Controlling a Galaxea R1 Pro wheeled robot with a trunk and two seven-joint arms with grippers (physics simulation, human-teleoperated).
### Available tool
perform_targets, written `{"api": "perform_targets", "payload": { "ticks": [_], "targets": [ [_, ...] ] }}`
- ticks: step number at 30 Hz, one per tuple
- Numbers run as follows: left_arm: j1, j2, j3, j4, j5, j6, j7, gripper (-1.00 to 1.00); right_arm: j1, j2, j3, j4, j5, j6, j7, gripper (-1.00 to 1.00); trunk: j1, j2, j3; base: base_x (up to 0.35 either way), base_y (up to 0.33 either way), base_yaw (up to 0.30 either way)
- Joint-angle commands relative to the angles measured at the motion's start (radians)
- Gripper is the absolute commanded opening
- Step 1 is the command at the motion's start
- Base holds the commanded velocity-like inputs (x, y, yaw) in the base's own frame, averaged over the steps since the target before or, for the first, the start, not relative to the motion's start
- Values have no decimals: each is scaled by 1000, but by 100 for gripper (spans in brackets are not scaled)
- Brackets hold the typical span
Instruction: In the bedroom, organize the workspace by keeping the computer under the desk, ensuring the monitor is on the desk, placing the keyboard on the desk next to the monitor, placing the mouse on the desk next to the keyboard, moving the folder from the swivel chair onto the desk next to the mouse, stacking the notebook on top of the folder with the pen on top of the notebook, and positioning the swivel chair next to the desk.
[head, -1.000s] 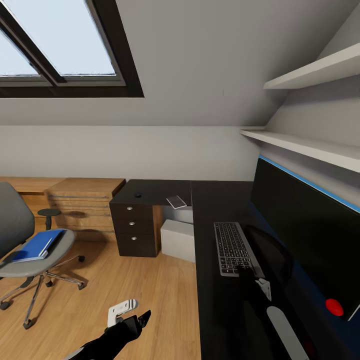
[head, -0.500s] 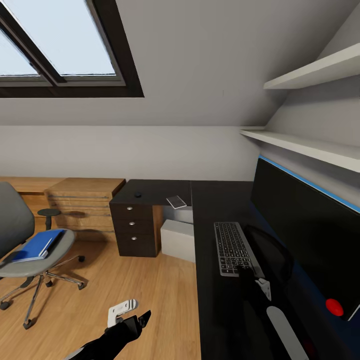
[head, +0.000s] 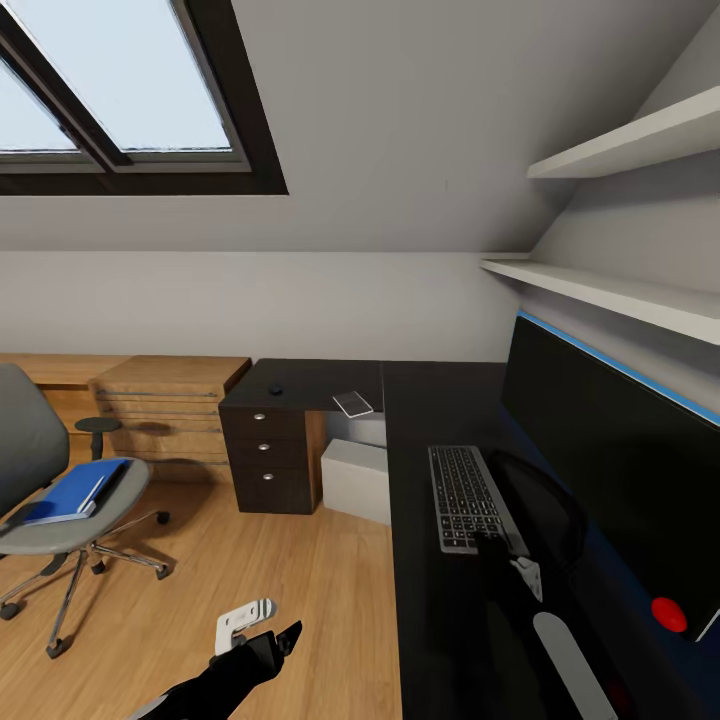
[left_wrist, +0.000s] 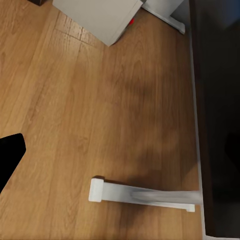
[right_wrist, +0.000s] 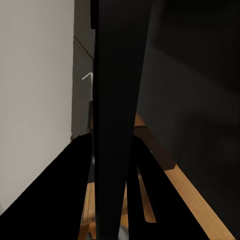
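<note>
Nothing has shifted over the last second: we see the slim silver-framed keyboard (head: 467, 497) held in the right claw just above the long glossy black bench (head: 440, 620) just beside the wide black monitor (head: 610, 450), so that step isn't settled yet. The right claw (head: 520, 570) grips the keyboard's near end; whether the left claw is spread we cannot tell. The bright blue folder (head: 75, 490) waits on the grey swivel chair (head: 60, 500), well apart from the bench.
</note>
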Motion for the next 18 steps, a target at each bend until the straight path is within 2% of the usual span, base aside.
{"api": "perform_targets", "payload": {
  "ticks": [1, 4, 5, 18],
  "targets": [
    [0, 0, 0, -2, 11, 3, 9, 100, 0, 1, -3, -2, -8, 6, -7, -100, 0, -1, -1, 0, 0, 0],
    [0, 0, 0, -2, 11, 3, 9, 100, 0, 1, -3, -2, -7, 5, -12, -100, 0, -1, -1, 0, 0, 0],
    [0, 0, 0, -2, 11, 3, 9, 100, 0, 1, -3, -2, -7, 5, -12, 100, 0, -1, -1, 0, 0, 0],
    [0, 0, 1, -2, 11, 3, 9, 100, 0, 0, -5, -2, -8, 5, -13, 100, 0, -1, -1, 0, 0, 0]
  ]
}}
